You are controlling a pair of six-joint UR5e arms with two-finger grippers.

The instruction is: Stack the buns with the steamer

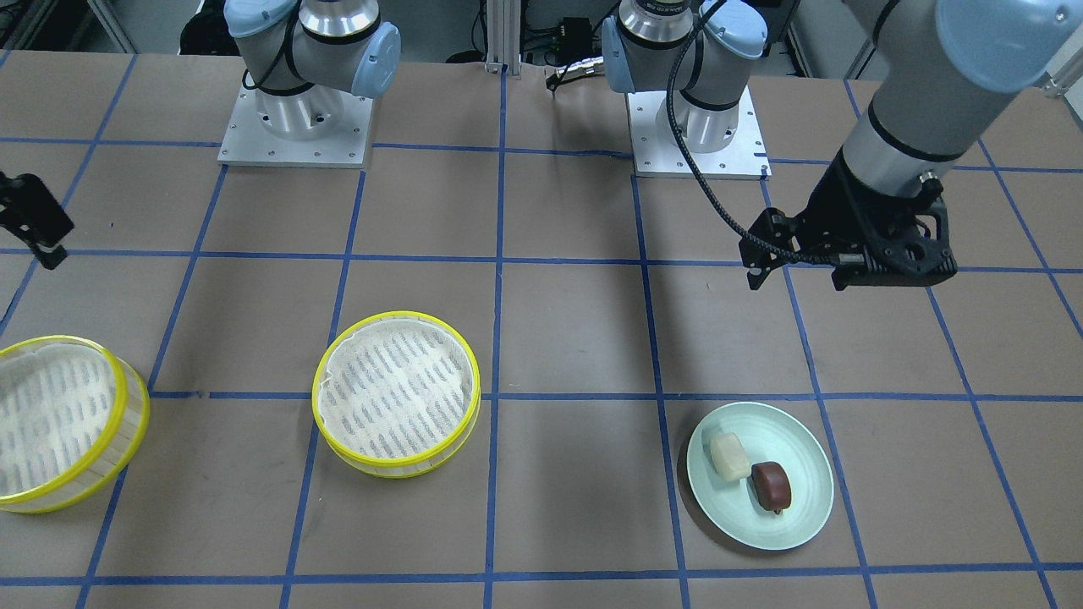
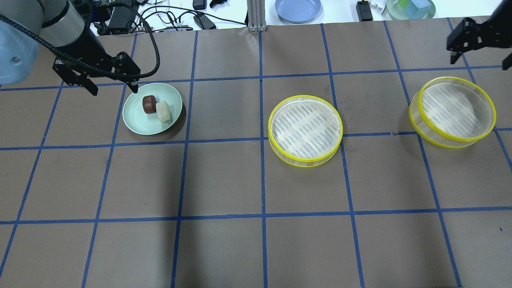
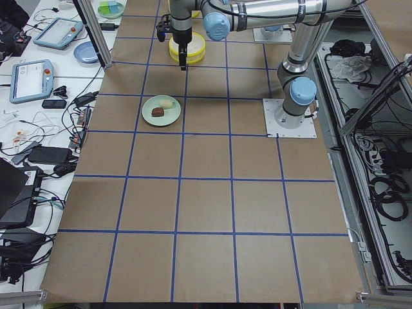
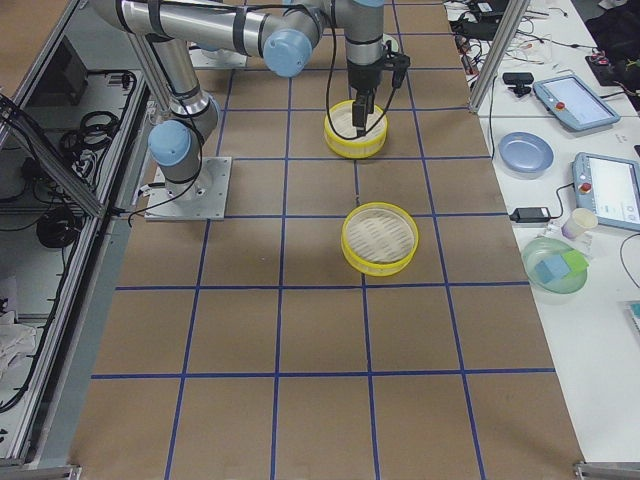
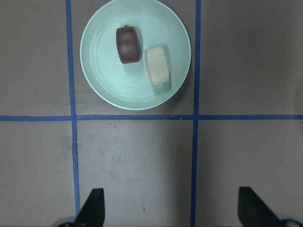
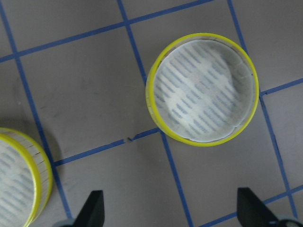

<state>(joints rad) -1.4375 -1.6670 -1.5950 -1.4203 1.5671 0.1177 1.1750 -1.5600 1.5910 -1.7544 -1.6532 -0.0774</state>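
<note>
The buns, one cream-white (image 2: 163, 111) and one reddish-brown (image 2: 149, 104), lie side by side on a pale green plate (image 2: 134, 120). They also show in the left wrist view, the cream one (image 5: 157, 65) and the brown one (image 5: 128, 44). My left gripper (image 2: 114, 89) hangs open and empty above the table, on my side of the plate. Two yellow-rimmed steamer trays with cloth lining stand empty, one mid-table (image 2: 306, 130) and one at the right (image 2: 454, 112). My right gripper (image 2: 478, 62) is open and empty, above the table near the right tray.
A blue plate (image 2: 298, 9), a green bowl with blocks (image 2: 412, 8) and cables lie beyond the table's far edge. The two arm bases (image 1: 296, 127) (image 1: 698, 135) stand on the robot's side. Blue tape lines grid the brown table.
</note>
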